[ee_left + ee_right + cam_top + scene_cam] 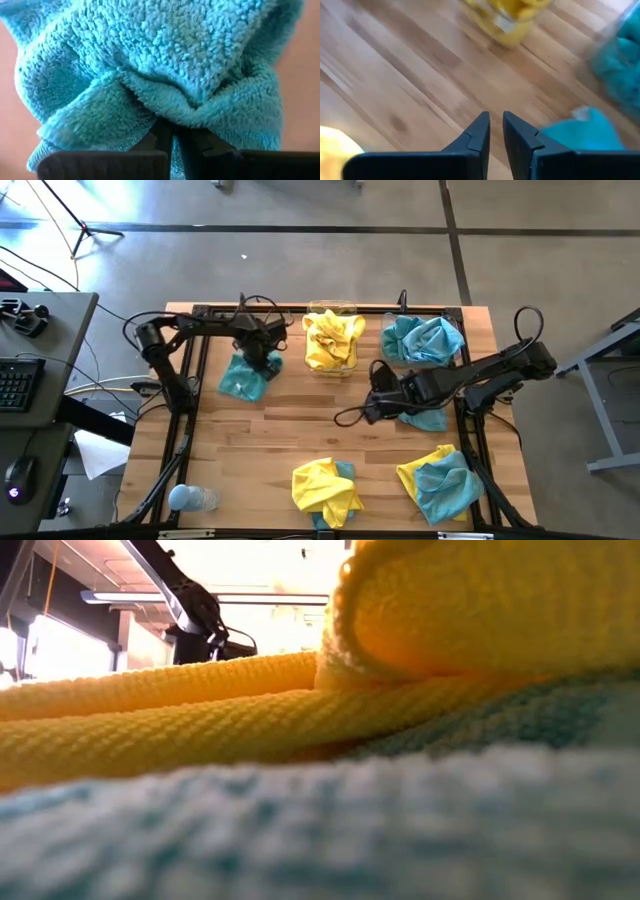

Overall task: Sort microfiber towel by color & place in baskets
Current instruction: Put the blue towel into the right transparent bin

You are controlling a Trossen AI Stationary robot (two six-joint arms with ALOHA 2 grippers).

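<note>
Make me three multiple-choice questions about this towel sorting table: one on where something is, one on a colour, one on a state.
1. Where is the plastic bottle?
A. Near-left table corner
B. Inside a basket
C. Under the right arm

2. What colour is the towel at the left gripper?
A. Yellow
B. Teal
C. White

3. How is the right gripper?
A. Clamped on a yellow towel
B. Fingers nearly together, holding nothing
C. Inside a basket

Answers: 1 A, the high view shows it there; 2 B, teal pile fills the left wrist view; 3 B, only bare wood lies between its fingers.
</note>
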